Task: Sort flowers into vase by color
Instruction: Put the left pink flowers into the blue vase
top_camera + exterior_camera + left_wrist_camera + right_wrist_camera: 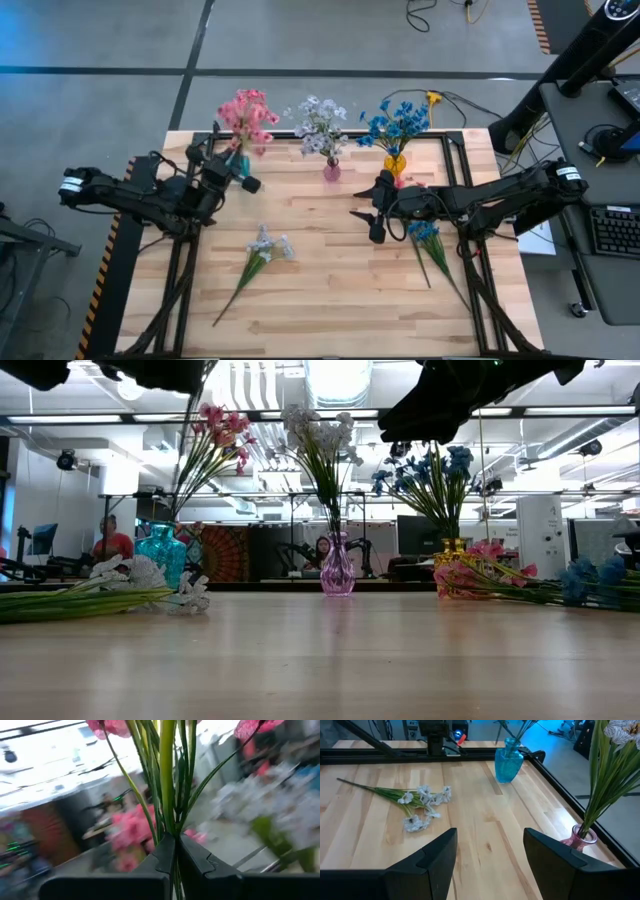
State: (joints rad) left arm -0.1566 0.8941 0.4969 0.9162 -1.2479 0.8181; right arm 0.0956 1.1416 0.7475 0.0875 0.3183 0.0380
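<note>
The flowers you're sorting are light sprays on long thin green stems, so expect them to flex, droop at the blossom end and snag on their neighbours; take each low on the stem, clear of the soft blossoms, which would crush or slip. Your left gripper (172,851) is at the far left by the teal vase (237,164), its fingers clamped tight on a bundle of green stems with pink flowers (248,117) above. From the wrist view you cannot tell how many stems are pinched, or whether their ends sit in the vase yet; the arm covers most of the vase from above. Your right gripper (372,214) hangs over the middle of the table with its fingers apart and nothing between them. A lavender-white spray (270,246) lies loose on the near left of the table; its place is presumably the pink vase (331,170) at the far centre, which holds the same colour. A blue spray (424,232) lies to the right, partly under the right arm, near the yellow vase (395,163) of blue flowers. The low view also shows a pink spray (478,576) lying near that yellow vase, mostly hidden from overhead, so check there before calling the right side done.
</note>
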